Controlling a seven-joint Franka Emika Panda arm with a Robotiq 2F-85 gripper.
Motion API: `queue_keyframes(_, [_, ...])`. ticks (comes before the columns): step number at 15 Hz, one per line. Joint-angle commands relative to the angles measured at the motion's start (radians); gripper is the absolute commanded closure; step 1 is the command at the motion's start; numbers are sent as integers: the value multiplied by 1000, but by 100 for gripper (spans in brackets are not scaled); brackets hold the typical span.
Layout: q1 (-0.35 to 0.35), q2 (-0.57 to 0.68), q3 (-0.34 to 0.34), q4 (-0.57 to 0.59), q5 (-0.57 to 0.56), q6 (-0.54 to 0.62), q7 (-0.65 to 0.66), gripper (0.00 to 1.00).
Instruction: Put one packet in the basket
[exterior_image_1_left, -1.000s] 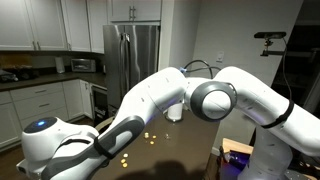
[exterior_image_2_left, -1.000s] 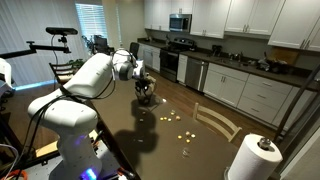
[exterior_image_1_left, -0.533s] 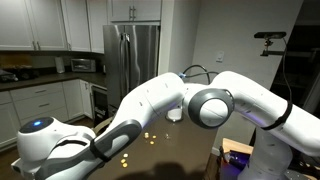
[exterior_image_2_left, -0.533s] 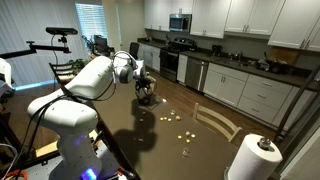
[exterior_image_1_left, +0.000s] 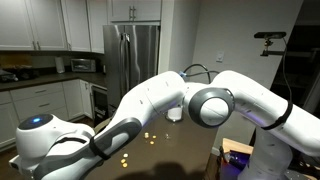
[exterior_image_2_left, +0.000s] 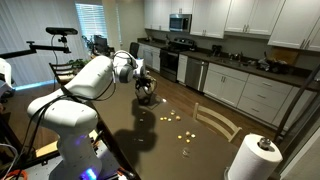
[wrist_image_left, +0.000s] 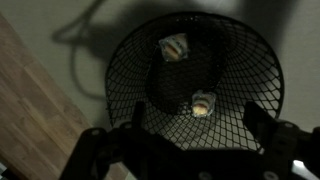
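The fingers (wrist_image_left: 100, 155) hang spread wide and empty over the basket (wrist_image_left: 125, 95) (two packets (wrist_image_left: 173, 46) lie inside).

Tool (wrist_image_left: 192, 125) blurred, cut by wrist view's lower edge (dark on dark); loose packets (exterior_image_2_left: 172, 117) mere specks in exterior view.

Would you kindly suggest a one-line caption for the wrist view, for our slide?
Open gripper poised over a round wire basket holding two small packets.

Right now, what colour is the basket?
The basket is black wire mesh, best seen in the wrist view.
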Motion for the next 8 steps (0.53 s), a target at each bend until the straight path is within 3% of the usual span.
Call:
queue_keyframes(1, [4, -56, -22, -57, -22, 19, 20, 0])
queue_keyframes(2, [0, -10, -6, -2, 0, 0, 0, 0])
queue_keyframes(8, [0, -21, -11, -7, 0, 0, 0, 0])
